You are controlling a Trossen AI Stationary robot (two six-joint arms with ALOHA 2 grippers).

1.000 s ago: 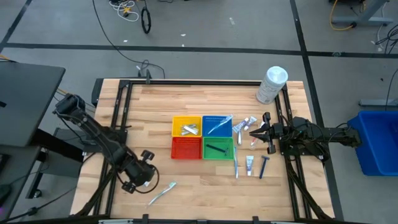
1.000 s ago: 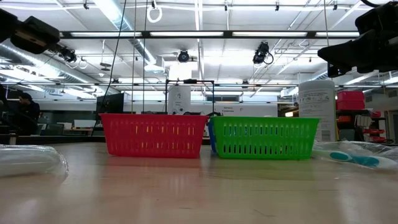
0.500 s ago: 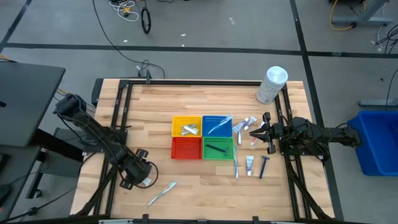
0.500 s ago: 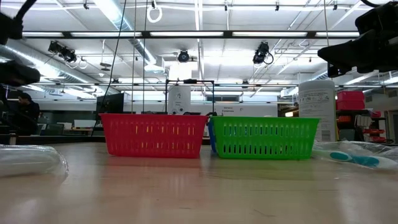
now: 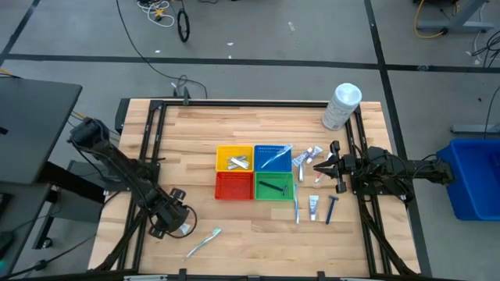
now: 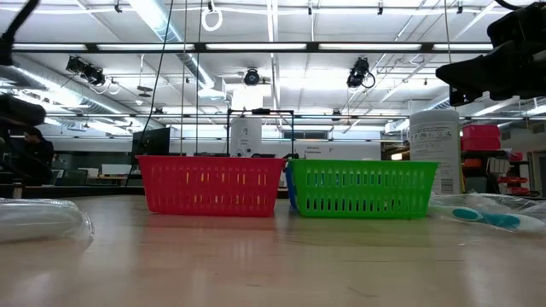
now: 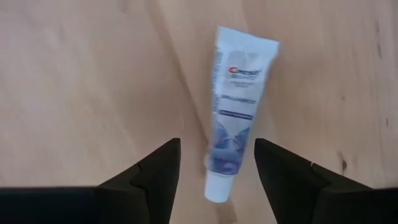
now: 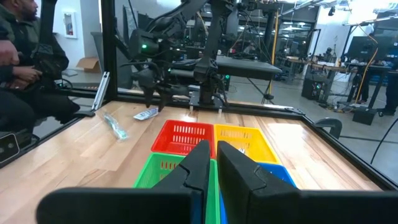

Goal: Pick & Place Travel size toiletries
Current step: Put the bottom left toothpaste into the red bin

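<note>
While the right arm waits, the left arm has moved toward the front left corner of the table (image 5: 195, 125) and come down low. Its left gripper (image 7: 216, 143) has just opened partway. Now its two dark fingers (image 7: 155, 171) stand one on each side of a small toothpaste tube (image 7: 236, 118), near the cap end, not touching it. The tube lies flat on the wood, well apart from the baskets. I think this means the arm is getting ready to pinch the tube and lift it. Nothing is held yet, so this pick is only starting.

The tube is soft and squishy-looking, white and blue, flat at one end and round at the white cap. It could slip or squash if pinched too hard. A clear, thin toothbrush (image 5: 203, 242) lies just beside the left arm, nearer the front edge.

The right gripper (image 5: 322, 165) hangs over the loose things to the right of the baskets, with its fingers closed and nothing in them.

Four little plastic baskets with holes in their sides sit touching in a square: a yellow basket (image 5: 222, 158), a blue basket (image 5: 273, 147), a red basket (image 5: 233, 186) and a green basket (image 5: 286, 186). A dark razor (image 5: 273, 187) is already in the green one. More tubes (image 5: 308, 156) and another razor (image 5: 331, 209) still lie on the smooth, pale wood
</note>
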